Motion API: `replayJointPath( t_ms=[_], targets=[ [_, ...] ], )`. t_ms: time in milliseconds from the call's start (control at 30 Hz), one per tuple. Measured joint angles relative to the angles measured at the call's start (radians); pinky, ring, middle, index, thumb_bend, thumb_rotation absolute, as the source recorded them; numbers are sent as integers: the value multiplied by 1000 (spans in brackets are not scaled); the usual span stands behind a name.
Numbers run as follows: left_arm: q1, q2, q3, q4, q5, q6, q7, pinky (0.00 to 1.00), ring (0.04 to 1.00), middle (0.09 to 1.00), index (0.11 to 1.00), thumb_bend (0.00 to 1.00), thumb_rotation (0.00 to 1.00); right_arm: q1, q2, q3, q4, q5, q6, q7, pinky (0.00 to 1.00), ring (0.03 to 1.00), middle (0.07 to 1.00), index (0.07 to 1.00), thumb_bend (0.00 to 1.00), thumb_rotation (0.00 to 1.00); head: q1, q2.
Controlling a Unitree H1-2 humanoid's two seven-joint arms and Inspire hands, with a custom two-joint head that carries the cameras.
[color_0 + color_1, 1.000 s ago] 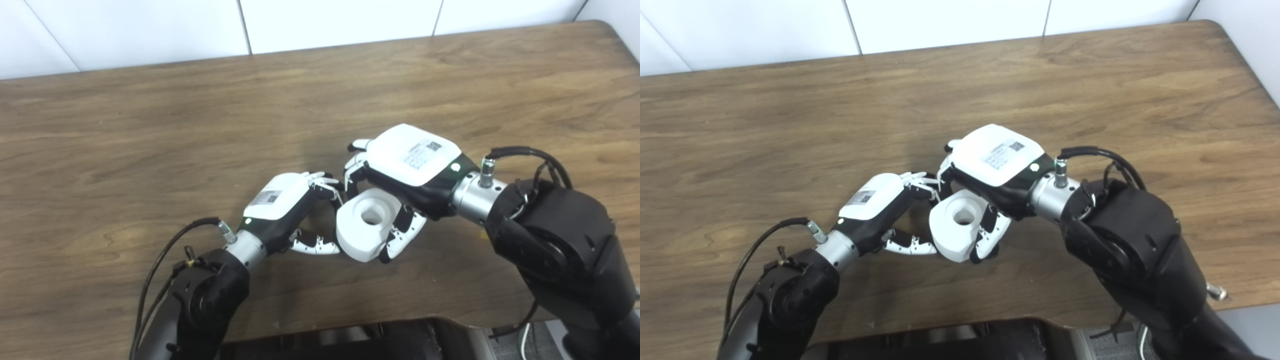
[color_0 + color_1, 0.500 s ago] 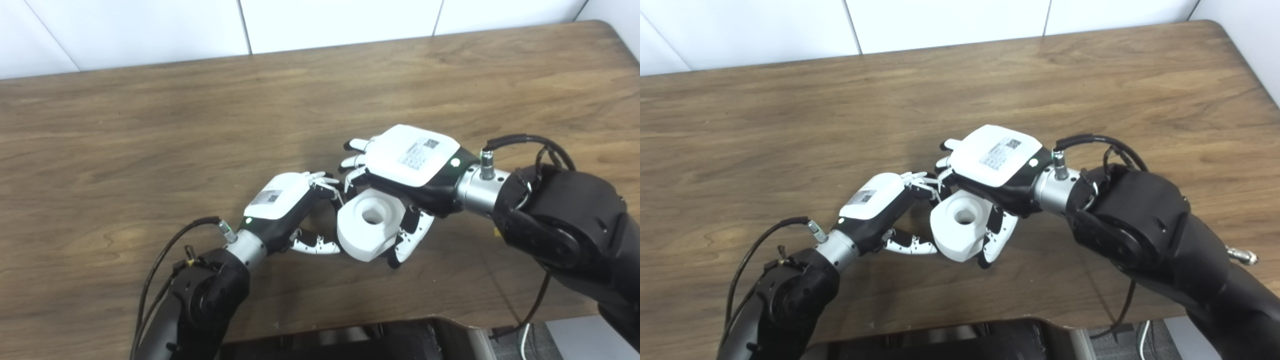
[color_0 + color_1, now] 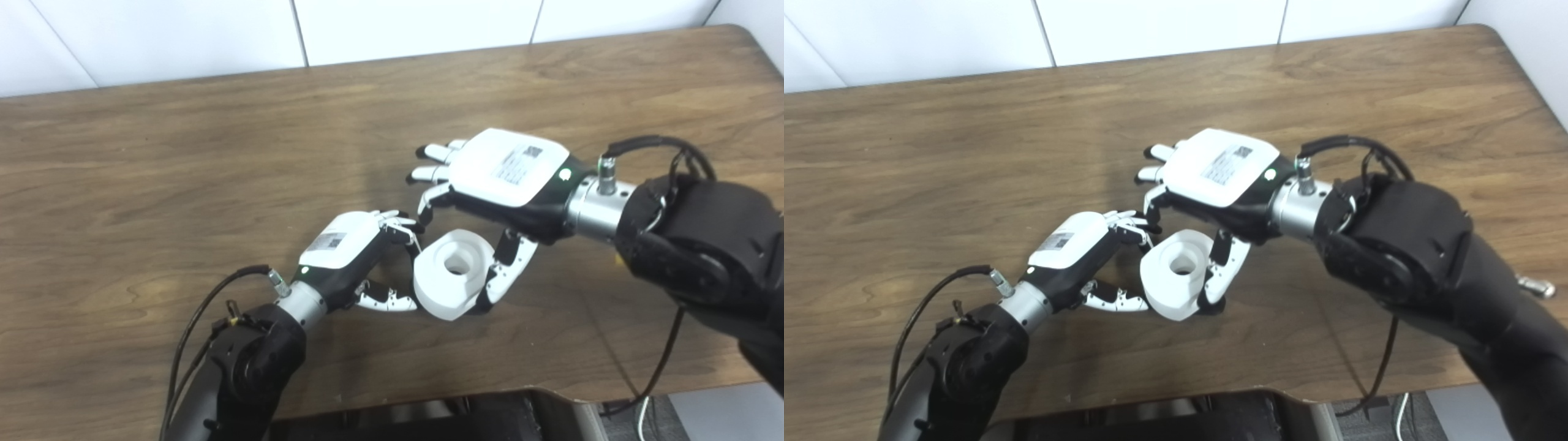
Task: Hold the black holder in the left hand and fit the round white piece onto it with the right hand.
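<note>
The round white piece [image 3: 442, 283], a thick ring with a central hole, sits tilted just above the table between both hands. My left hand [image 3: 346, 245] is curled against its left side, fingers and thumb closed around what lies under that edge. The black holder is almost wholly hidden beneath the piece; only a dark sliver [image 3: 1213, 308] shows at its lower right. My right hand [image 3: 502, 174] hovers above and behind the piece, open with fingers spread. Its thumb [image 3: 508, 269] hangs down beside the piece's right side.
The brown wooden table [image 3: 184, 153] stretches wide to the left and behind the hands. Its front edge [image 3: 429, 392] runs close below them, and a white wall borders the far edge. A cable loops off each wrist.
My right hand has let go of the white piece, spread its fingers, and lifted up and back to the right. The piece stays by my left hand, which has not moved.
</note>
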Motion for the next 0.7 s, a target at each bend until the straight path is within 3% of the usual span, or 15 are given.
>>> replayJointPath(
  t_ms=[133,367,700],
  targets=[
    [0,0,0,0,0,0,0,924,920,830,489,510,55,-8,-1,-13,0,23,0,0,965,1000,952,753,1000,479,3,2],
    [0,0,0,0,0,1,0,918,917,828,489,510,54,-20,-2,-82,0,64,0,0,963,1000,956,770,1000,457,2,3],
    [1,-7,4,-1,3,4,1,913,915,840,494,523,67,-54,-29,-114,2,107,0,0,968,1000,947,767,1000,477,6,2]
  ],
)
